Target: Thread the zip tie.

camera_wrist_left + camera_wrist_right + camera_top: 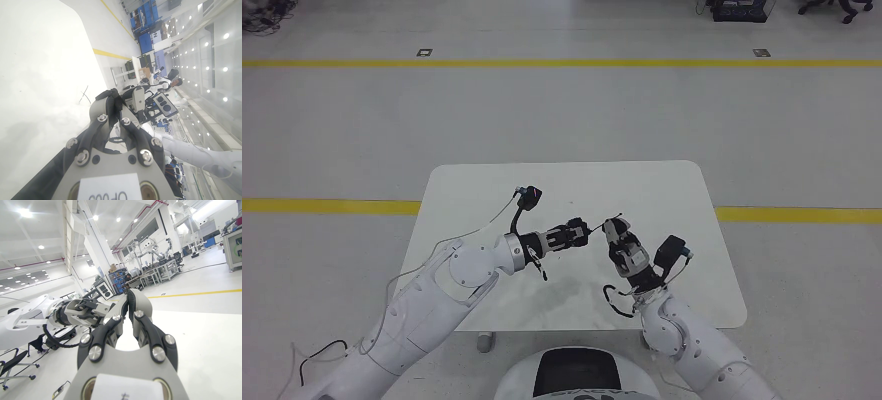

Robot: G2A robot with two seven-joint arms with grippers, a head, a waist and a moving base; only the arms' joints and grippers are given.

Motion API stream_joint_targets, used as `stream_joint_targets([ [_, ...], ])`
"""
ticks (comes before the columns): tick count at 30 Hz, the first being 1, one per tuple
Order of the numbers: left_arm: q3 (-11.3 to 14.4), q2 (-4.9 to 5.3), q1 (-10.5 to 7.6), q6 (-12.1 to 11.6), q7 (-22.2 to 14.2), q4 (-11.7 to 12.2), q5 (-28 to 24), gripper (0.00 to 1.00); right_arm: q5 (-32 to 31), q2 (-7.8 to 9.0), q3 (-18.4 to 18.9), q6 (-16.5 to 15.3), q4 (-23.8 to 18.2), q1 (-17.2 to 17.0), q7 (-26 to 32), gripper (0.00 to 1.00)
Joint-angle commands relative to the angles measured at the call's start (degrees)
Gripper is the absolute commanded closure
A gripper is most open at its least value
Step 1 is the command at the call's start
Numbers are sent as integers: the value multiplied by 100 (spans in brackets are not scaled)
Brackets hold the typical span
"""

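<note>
Left gripper [111,95], pressed together on the thin dark zip tie [84,95] whose strands cross just past its tip, sits nose to nose with the right gripper [128,292], likewise shut and apparently pinching the tie, above the white counter [662,190], evidently so tail can meet head for threading.

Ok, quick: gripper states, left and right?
Left gripper: closed; the thin zip tie shows just past its tips, but a grip on it cannot be told.
Right gripper: closed; holding anything cannot be told.
</note>
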Motion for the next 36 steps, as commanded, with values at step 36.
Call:
stream_joint_targets([
  [36,0,0,0,0,0,0,0,100,-117,-80,140,0,-15,-121,4,100],
])
